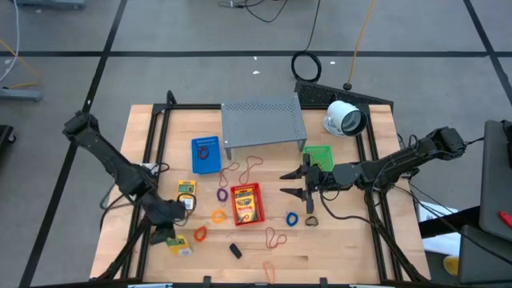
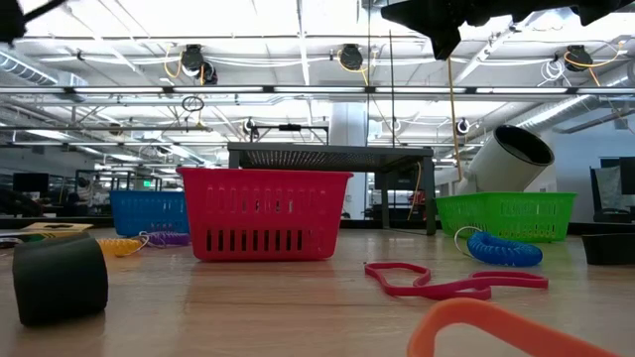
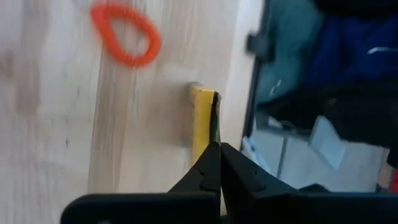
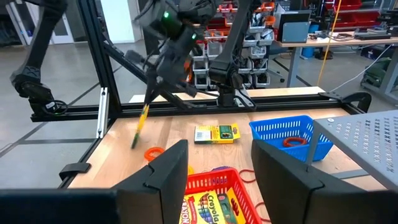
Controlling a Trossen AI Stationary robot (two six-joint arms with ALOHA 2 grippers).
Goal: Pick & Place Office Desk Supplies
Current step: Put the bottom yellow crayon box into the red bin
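My left gripper point(image 1: 170, 236) is at the table's near left corner, shut on a yellow packet point(image 4: 140, 126), seen edge-on in the left wrist view. Another yellow packet point(image 1: 186, 190) lies flat on the wood. A crayon packet lies in the red basket point(image 1: 246, 204). Rubber bands lie loose: orange point(image 1: 218, 216), red point(image 3: 124, 34), blue point(image 1: 292, 218), purple point(image 1: 222, 194). A small black piece point(image 1: 235, 250) sits near the front edge. My right gripper point(image 1: 308, 190) hovers open right of the red basket, holding nothing. My left gripper pinches the yellow packet's thin upper end point(image 3: 209, 134) between its two shut fingers. The fingers slant down from the table's left. The packet hangs tilted below them, its lower end point(image 4: 134, 144) apparently clear of the wood.
A grey perforated shelf point(image 1: 264, 120) stands at the back, a white round device point(image 1: 344, 118) to its right. A blue basket point(image 1: 206, 154) and a green basket point(image 1: 318, 156) flank the shelf's front. Black frame rails point(image 1: 152, 160) run along both table sides.
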